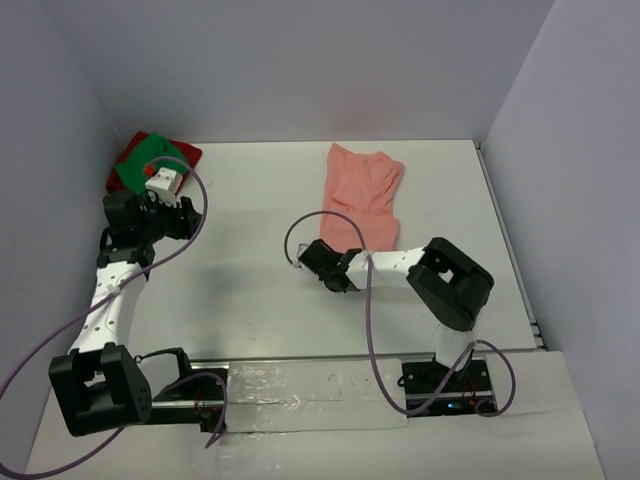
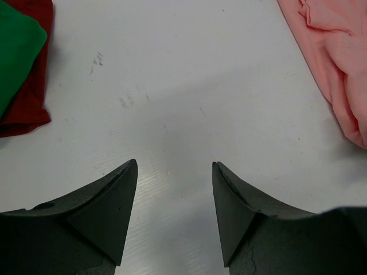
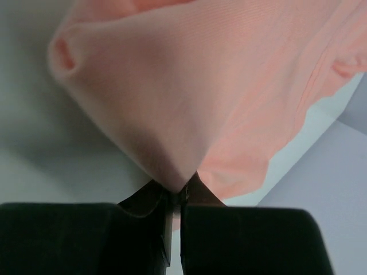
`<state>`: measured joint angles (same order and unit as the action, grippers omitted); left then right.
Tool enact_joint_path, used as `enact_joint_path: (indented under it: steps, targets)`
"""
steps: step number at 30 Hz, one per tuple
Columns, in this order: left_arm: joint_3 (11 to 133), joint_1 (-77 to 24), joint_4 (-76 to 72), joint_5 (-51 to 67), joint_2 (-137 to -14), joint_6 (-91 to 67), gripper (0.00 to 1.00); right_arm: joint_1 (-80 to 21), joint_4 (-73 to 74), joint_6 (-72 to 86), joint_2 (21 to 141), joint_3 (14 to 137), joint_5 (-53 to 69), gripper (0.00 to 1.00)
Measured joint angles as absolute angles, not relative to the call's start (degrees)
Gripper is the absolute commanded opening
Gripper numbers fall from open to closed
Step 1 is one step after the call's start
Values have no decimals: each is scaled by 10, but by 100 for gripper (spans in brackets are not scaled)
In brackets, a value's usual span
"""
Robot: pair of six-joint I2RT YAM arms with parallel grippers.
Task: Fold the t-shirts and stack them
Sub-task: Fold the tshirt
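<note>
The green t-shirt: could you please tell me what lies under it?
The dark red t-shirt lies under the green t-shirt, its edges showing; the covered rest is hidden.

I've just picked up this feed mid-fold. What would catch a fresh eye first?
The pink shirt lies on the far right-centre of the table, and the right tool is shut on its near edge, pinching the cloth into a peak. In the far left corner a green shirt lies on a dark red shirt. The left tool hangs open over bare table beside them.

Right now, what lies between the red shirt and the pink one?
Only bare table, faintly scuffed, between red shirt and pink shirt; left wrist view.
</note>
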<state>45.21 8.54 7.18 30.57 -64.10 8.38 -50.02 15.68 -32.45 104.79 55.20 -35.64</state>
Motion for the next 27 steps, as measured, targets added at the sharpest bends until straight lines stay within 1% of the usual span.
enact_joint_path:
  steps: [3,7,12,15,18,23,27]
  targets:
    - [452,85,78,308,-634,86,63,-552,217,-299,1012,552,-323,0]
    - [452,85,89,314,-616,91,63,-622,314,-263,958,557,-242,0]
    - [452,85,105,321,-589,95,63,-658,420,-234,909,599,-133,0]
    - [452,85,111,327,-581,95,63,-657,448,-229,879,626,-125,0]
    - [452,85,122,334,-581,96,63,-644,452,-237,868,650,-145,0]
    - [459,85,145,343,-581,98,63,-587,439,-270,882,682,-182,0]
    - [465,85,152,347,-578,100,63,-531,412,-312,917,717,-212,0]
